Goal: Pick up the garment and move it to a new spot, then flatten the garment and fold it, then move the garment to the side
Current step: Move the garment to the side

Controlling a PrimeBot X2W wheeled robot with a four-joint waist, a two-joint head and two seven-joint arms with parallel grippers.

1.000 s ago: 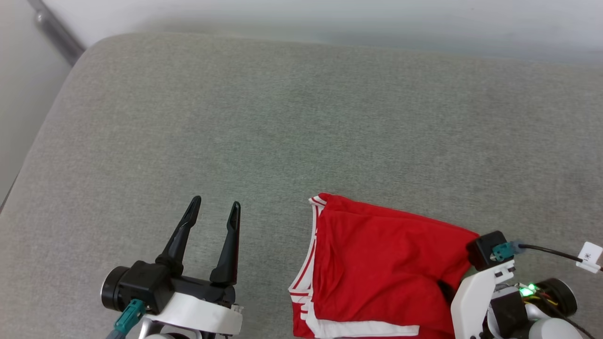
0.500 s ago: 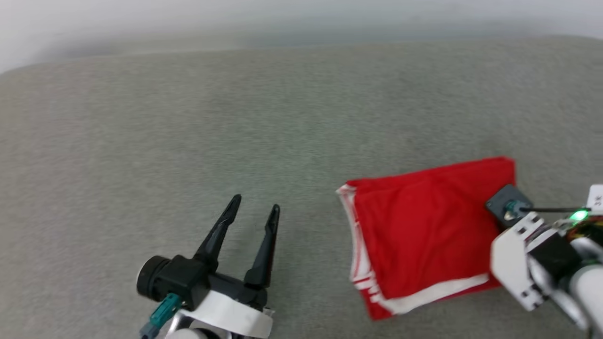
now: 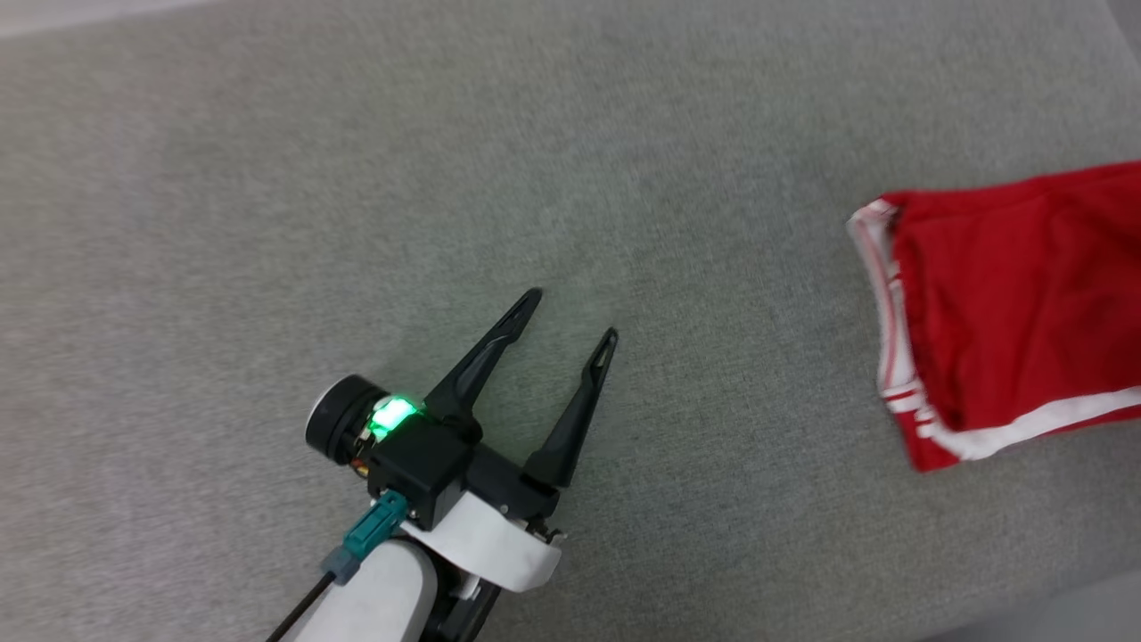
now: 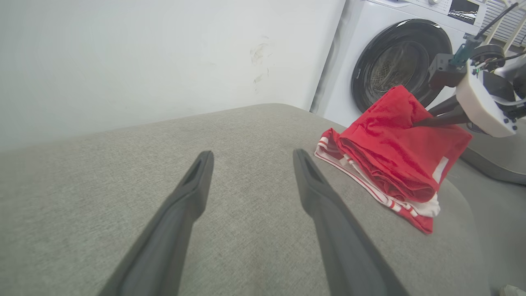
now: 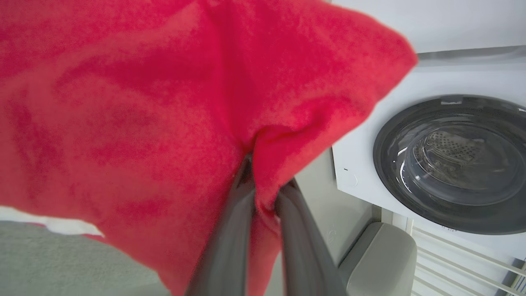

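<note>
Garment [image 3: 1007, 312], red w/ white & striped trim, folded, sits at right end of grey cushion [image 3: 357, 178], striped edge down on the fabric & one red side pulled up off it. White washing machine [image 4: 400, 61] w/ dark round door stands beyond that end. Left gripper [image 3: 571, 314] is over bare cushion, well apart from garment, fingers spread wide, holding nothing. Right gripper [image 5: 263, 185] nearly closed, pinching the raised red side between its corners
</note>
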